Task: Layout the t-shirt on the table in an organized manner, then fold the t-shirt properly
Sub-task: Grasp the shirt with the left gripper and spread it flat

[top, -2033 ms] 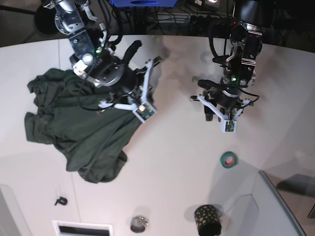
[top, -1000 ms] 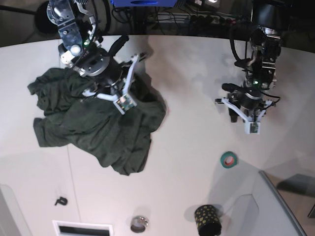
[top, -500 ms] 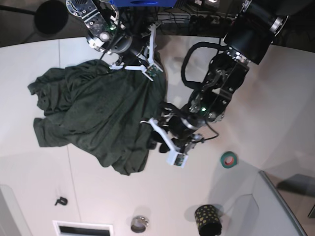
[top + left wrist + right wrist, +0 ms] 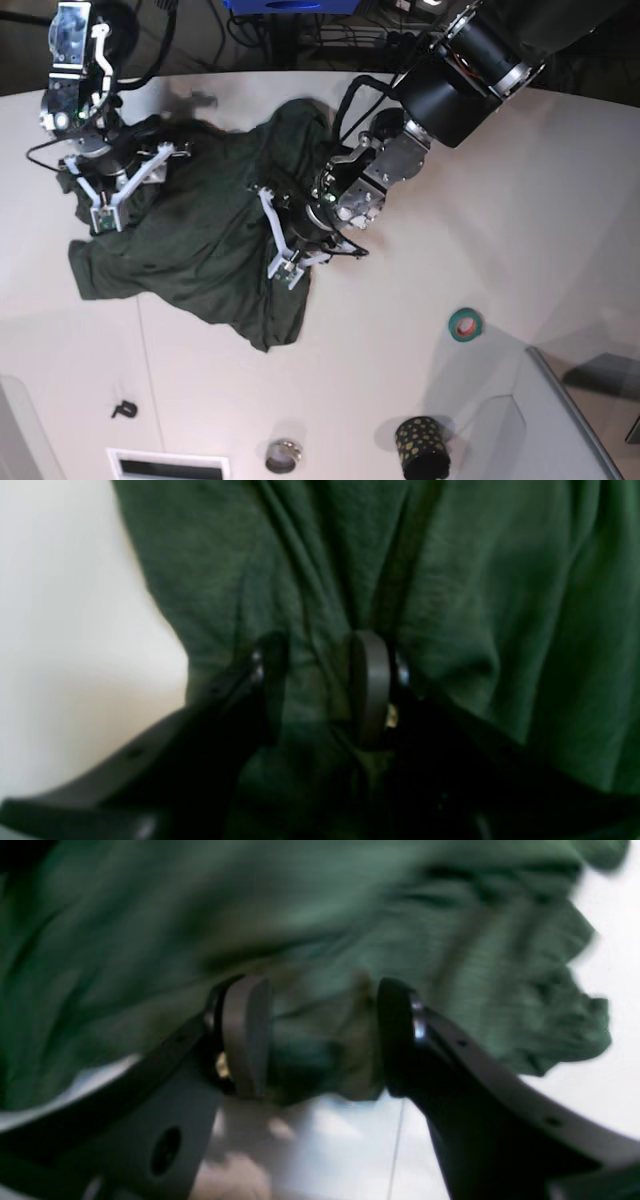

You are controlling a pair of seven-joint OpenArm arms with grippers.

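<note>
On the table [image 4: 420, 330], the t-shirt [image 4: 215, 235] lies in a dark green heap, toward the left side of the base view. It is not flat. It is full of bumps and folds, and one long bit sticks up toward the far edge of the table.

The left gripper [image 4: 322, 687] is down on the right side of the heap. In its own camera, green cloth sits between its two fingers [image 4: 371, 680], and creases run out from that spot. So it looks like it is part open on the t-shirt, not grasping it.

The right gripper [image 4: 322, 1037] is at the other side of the heap. Its camera is blurry, so it seems to be moving fast. Its fingers [image 4: 247, 1035] stand apart with cloth showing in the gap. I cannot tell if it is letting go or closing in for a new grab.

I think the job is only at the first step, spreading the t-shirt out. No folding can start, because the sleeves and bottom edge are all mixed up in the heap.

The next move calls for each gripper to have a good hold on a far-apart part of the t-shirt. Then they need to pull away from each other, so the cloth goes flat on the table.

A roll of tape [image 4: 463, 324], a spotted cup [image 4: 421, 447] and a small shiny round thing [image 4: 283, 456] sit near the front, well apart from the t-shirt.
</note>
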